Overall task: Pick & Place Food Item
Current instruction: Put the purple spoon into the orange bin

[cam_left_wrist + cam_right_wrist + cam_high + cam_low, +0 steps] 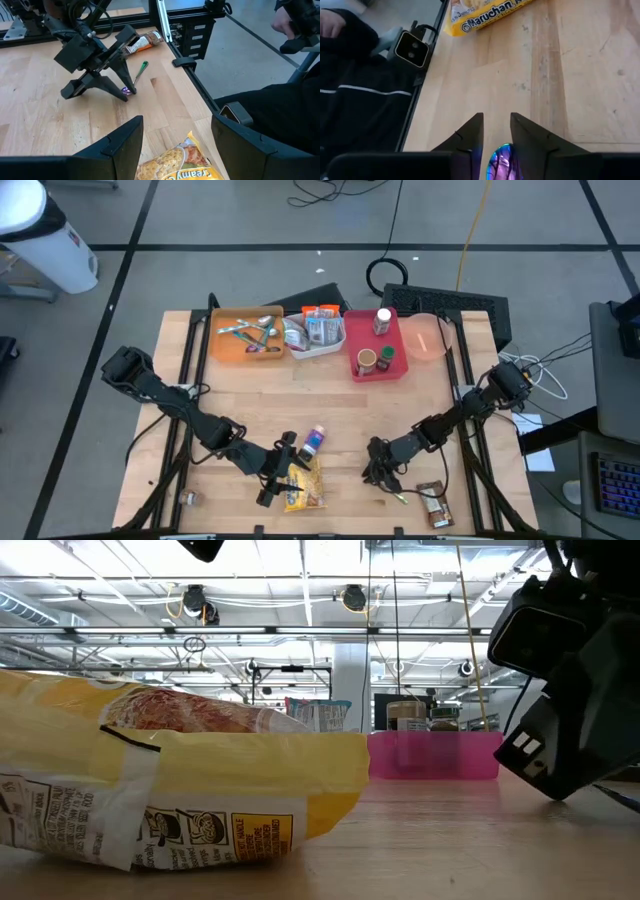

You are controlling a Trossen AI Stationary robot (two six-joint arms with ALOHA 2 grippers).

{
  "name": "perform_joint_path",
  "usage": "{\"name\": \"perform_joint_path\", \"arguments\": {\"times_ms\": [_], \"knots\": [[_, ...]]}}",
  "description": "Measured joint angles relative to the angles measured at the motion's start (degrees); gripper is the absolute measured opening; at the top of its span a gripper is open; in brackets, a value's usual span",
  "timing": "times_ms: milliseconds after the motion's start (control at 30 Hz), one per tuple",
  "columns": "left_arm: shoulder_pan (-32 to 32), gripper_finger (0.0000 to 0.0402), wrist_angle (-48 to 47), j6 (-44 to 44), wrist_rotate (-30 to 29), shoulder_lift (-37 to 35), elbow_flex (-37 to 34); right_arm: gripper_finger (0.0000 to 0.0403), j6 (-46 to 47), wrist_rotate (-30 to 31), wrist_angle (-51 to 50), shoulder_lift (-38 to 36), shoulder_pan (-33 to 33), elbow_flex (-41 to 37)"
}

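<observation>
A yellow noodle packet lies flat on the wooden table near its near edge; it also shows in the low view. My left gripper hovers open well above the packet's left side, and the packet's end shows between its fingers. My right gripper points down at the table right of the packet, shut on the purple end of a green-handled spoon. My right gripper pinches the spoon's shiny purple end between its two fingers, coming from above and pointing down. The spoon's green handle lies on the table, stretching away toward the near right corner.
A small purple-and-white bottle lies just beyond the noodle packet. A brown snack wrapper lies at the near right. At the far edge stand an orange bin, a white tray and a pink bin. A person in dark clothing stands at the near edge.
</observation>
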Motion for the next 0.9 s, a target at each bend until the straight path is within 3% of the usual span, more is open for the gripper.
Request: {"name": "perform_joint_path", "arguments": {"times_ms": [433,700,900], "knots": [[0.00,0.0243,0.00,0.00,0.00,0.00,0.00,0.0072,1.25,5.52,0.86,0.08,-0.54,-2.01],[0.13,0.0243,0.00,0.02,0.00,0.00,0.00,0.0116,1.65,3.03,5.93,-2.55,-1.28,-2.08],[0.17,0.0243,-0.33,0.00,0.00,0.00,0.00,0.0163,5.90,1.18,-2.25,-8.49,-0.69,-2.03]]}}
